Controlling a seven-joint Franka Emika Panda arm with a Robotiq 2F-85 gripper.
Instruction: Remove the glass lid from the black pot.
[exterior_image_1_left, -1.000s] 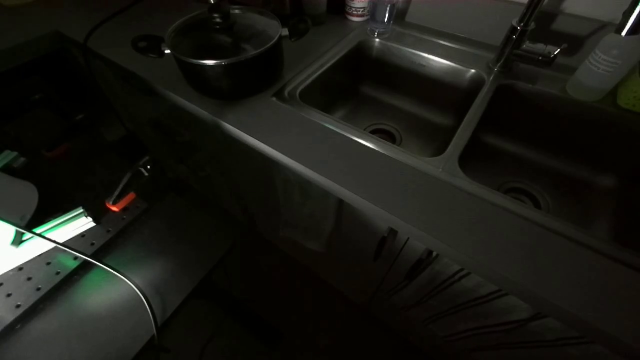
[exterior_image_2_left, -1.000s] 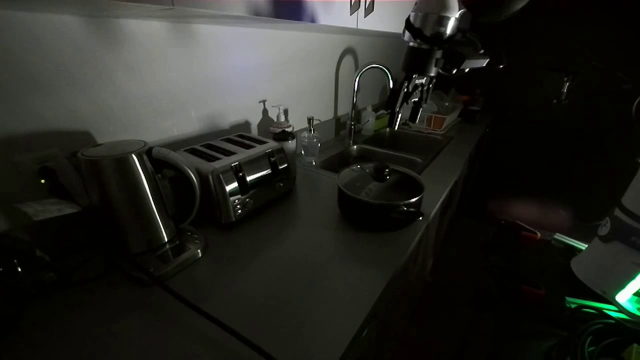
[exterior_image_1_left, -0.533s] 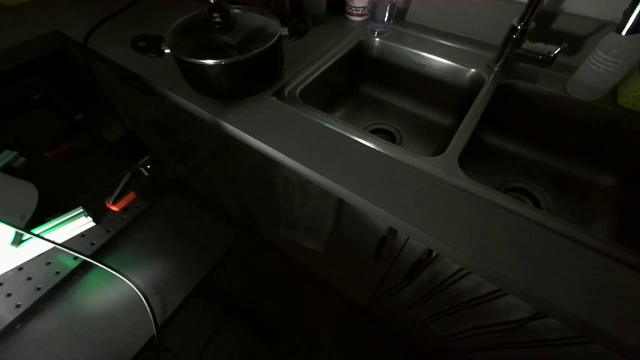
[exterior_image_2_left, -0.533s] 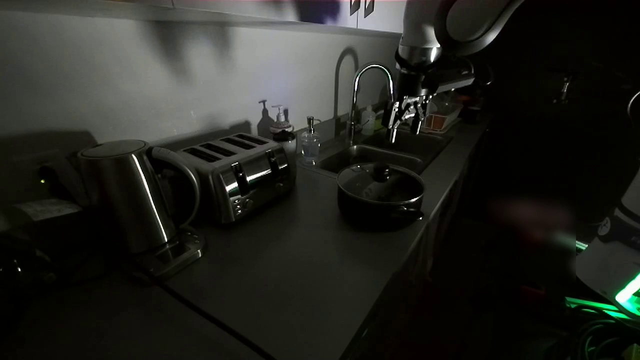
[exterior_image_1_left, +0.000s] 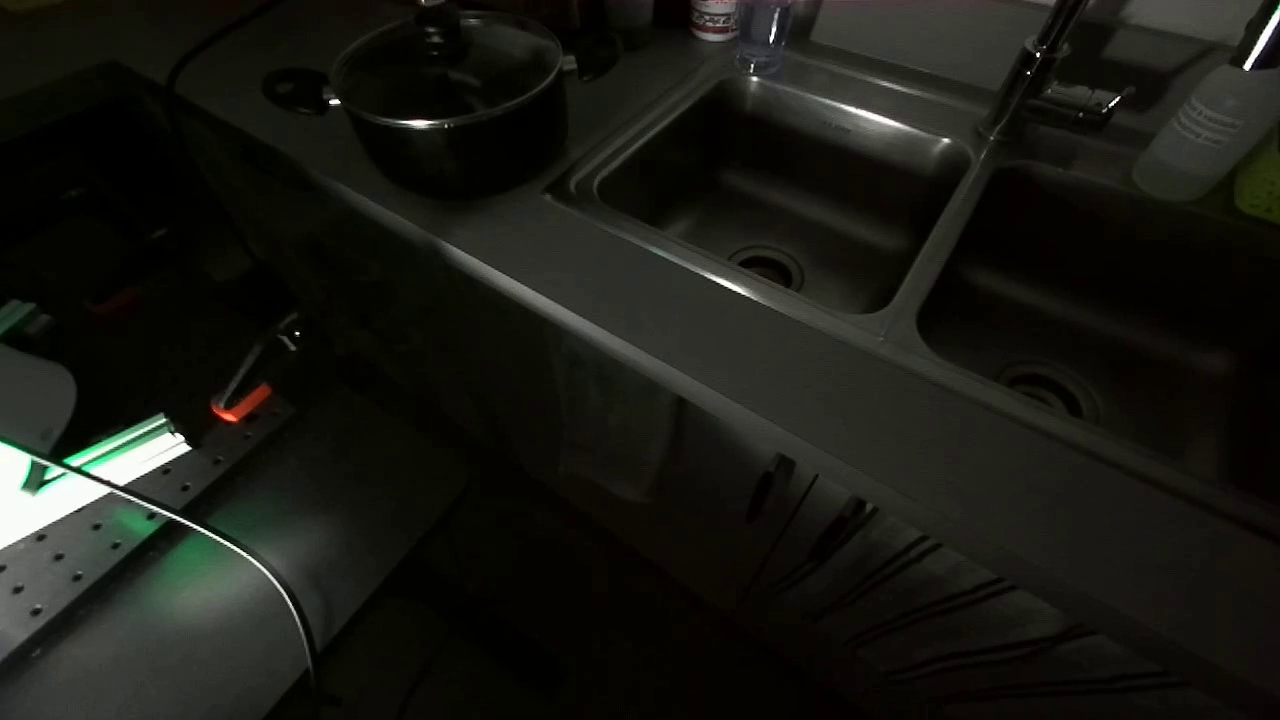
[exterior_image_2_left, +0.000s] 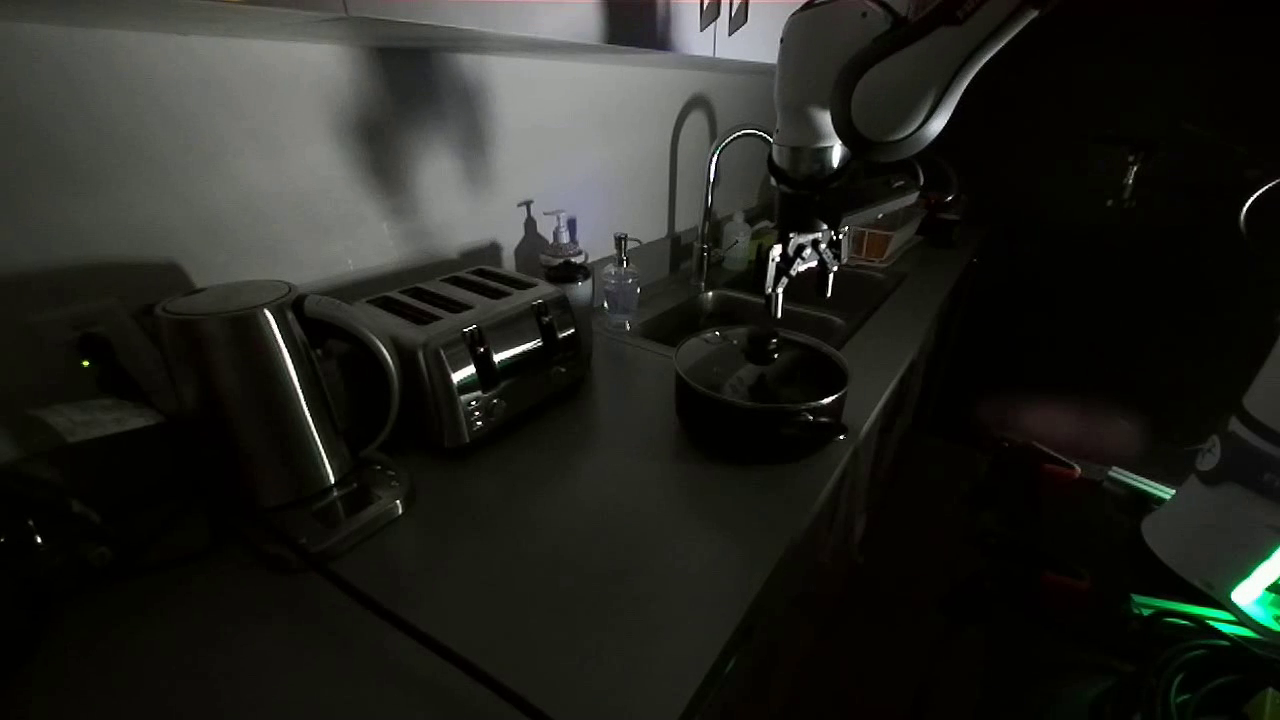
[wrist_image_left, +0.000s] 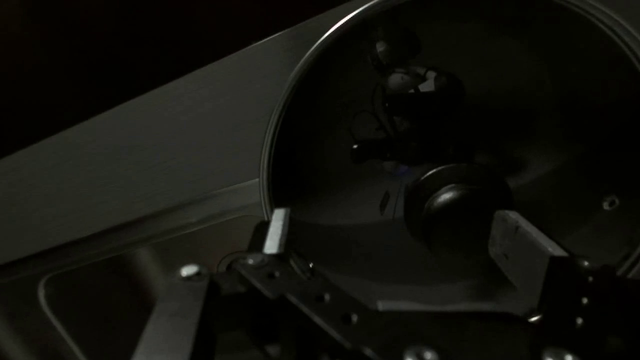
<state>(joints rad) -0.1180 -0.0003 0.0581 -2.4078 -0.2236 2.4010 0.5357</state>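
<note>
Seeing glass lid (exterior_image_2_left: 760, 375) seated on black pot (exterior_image_2_left: 750, 432), with dark knob (wrist_image_left: 457, 212) up at center. Locating pot on the counter (exterior_image_2_left: 560, 570), close to its front edge and just beside the nearest front corner of the sink (exterior_image_1_left: 941, 240), in both exterior views; with one side handle (exterior_image_2_left: 818, 427) toward that front edge. Got gripper (exterior_image_2_left: 802, 295) aimed down in an exterior view, above and near the lid's sink-side edge. Reading fingers (wrist_image_left: 525, 252) as spread well apart; in wrist view, with one tip across the lid's rim and the other just beside the knob by line of sight. Can't tell height over the knob, or read pot's inside, too dark. Toward the back edge, also spotting kettle (exterior_image_2_left: 245, 400), then toaster (exterior_image_2_left: 510, 350) between kettle and sink, then clear soap dispenser (exterior_image_2_left: 621, 290) at the sink's back corner, near a pump bottle (exterior_image_2_left: 562, 245). Farther on, noting faucet (exterior_image_2_left: 712, 190) about midway along the sink's back edge, and translucent bottle (exterior_image_1_left: 1195, 135) past it on the same edge.
</note>
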